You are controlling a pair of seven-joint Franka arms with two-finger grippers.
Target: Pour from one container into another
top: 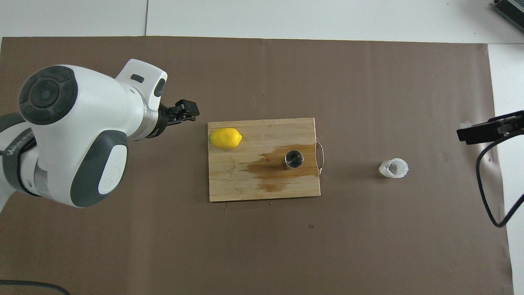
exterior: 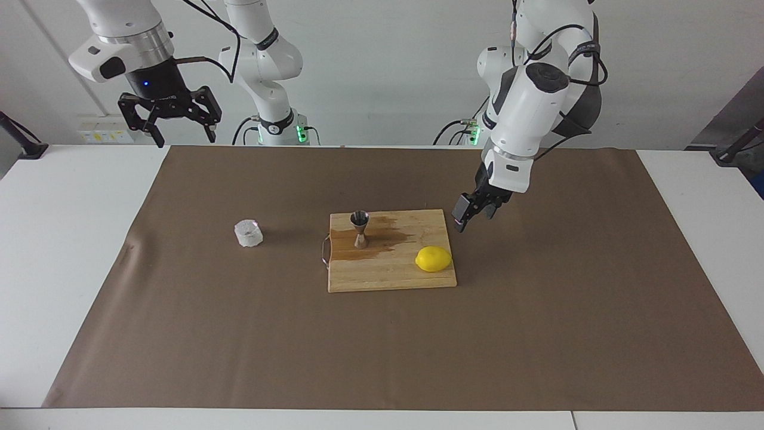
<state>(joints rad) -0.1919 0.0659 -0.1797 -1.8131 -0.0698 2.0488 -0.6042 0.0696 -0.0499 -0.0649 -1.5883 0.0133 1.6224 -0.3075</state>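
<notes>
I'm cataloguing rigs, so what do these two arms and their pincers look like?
Both arms have glossy white shells with dark grey joint panels, black cables and green base lights. The left pincer is black; the right pincer is a black linkage with a blue light under a silver collar.

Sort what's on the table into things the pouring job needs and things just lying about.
For the job:
- textured glass cup, on the brown mat toward the right arm's end
- steel jigger, upright on the cutting board

Lying about:
- lemon, on the board's corner toward the left arm's end
- wooden cutting board, with a wet stain
- brown mat

Cup (exterior: 248,233) unobstructed; lemon (exterior: 433,259) well apart from jigger (exterior: 360,229)
</notes>
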